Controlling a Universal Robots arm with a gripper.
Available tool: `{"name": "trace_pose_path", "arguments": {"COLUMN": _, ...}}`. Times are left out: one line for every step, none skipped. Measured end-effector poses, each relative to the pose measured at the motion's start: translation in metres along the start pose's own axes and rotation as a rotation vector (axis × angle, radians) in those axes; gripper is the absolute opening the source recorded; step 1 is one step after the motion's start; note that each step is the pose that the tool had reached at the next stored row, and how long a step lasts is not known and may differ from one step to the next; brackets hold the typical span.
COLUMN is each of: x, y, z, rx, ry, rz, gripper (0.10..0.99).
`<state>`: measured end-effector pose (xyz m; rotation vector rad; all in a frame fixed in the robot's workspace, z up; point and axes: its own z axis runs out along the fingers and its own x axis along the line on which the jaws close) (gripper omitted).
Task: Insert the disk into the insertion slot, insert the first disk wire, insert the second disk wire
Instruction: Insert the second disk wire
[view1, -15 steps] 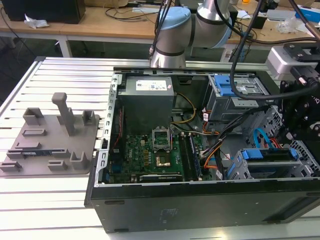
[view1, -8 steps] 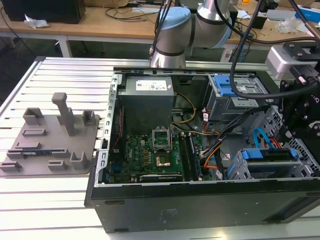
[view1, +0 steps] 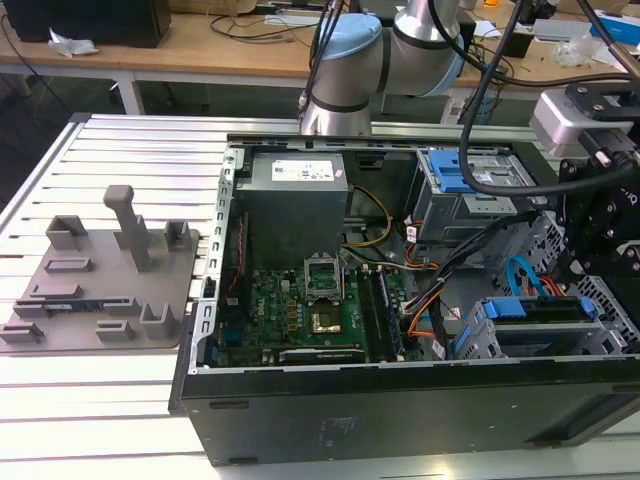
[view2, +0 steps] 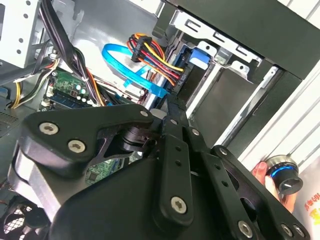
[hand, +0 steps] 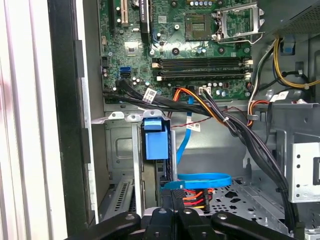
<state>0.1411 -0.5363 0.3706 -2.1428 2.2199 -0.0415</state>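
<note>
You are looking at the open computer case on the slatted worktop, with the claw hanging over its lower right corner in the exterior view. The disk in its blue carrier is sitting in the insertion slot there, at the lower right of the exterior view. In the second wrist view the claw is reaching toward the bundle of coloured wires and the flat blue cable in the upper middle of the frame; its fingers are shut, but I cannot tell whether they are clamped on anything.

Judging by looks, the wires are soft and springy, so they are likely to bend away when pushed. You are better off taking hold at the stiff plug body, not the cable. The disk itself is rigid and fairly heavy, and its connector edge is fragile.
</note>
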Motion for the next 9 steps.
{"name": "trace_pose_path", "arguments": {"x": -0.0002, "y": 0.0, "z": 0.0, "rx": 0.0, "ry": 0.0, "rz": 0.0, "gripper": 0.106}}
{"name": "trace_pose_path", "arguments": {"x": -0.0003, "y": 0.0, "z": 0.0, "rx": 0.0, "ry": 0.0, "rz": 0.0, "gripper": 0.106}}
{"name": "trace_pose_path", "arguments": {"x": -0.0004, "y": 0.0, "z": 0.0, "rx": 0.0, "ry": 0.0001, "rz": 0.0, "gripper": 0.106}}
{"name": "trace_pose_path", "arguments": {"x": -0.0006, "y": 0.0, "z": 0.0, "rx": 0.0, "ry": 0.0, "rz": 0.0, "gripper": 0.106}}
{"name": "trace_pose_path", "arguments": {"x": -0.0008, "y": 0.0, "z": 0.0, "rx": 0.0, "ry": 0.0, "rz": 0.0, "gripper": 0.106}}
{"name": "trace_pose_path", "arguments": {"x": -0.0011, "y": 0.0, "z": 0.0, "rx": 0.0, "ry": 0.0, "rz": 0.0, "gripper": 0.106}}
{"name": "trace_pose_path", "arguments": {"x": -0.0014, "y": 0.0, "z": 0.0, "rx": 0.0, "ry": 0.0, "rz": 0.0, "gripper": 0.106}}
{"name": "trace_pose_path", "arguments": {"x": -0.0015, "y": 0.0001, "z": 0.0, "rx": 0.0, "ry": 0.0, "rz": 0.0, "gripper": 0.106}}
{"name": "trace_pose_path", "arguments": {"x": -0.0015, "y": 0.0001, "z": 0.0, "rx": 0.0, "ry": 0.0, "rz": 0.0, "gripper": 0.106}}
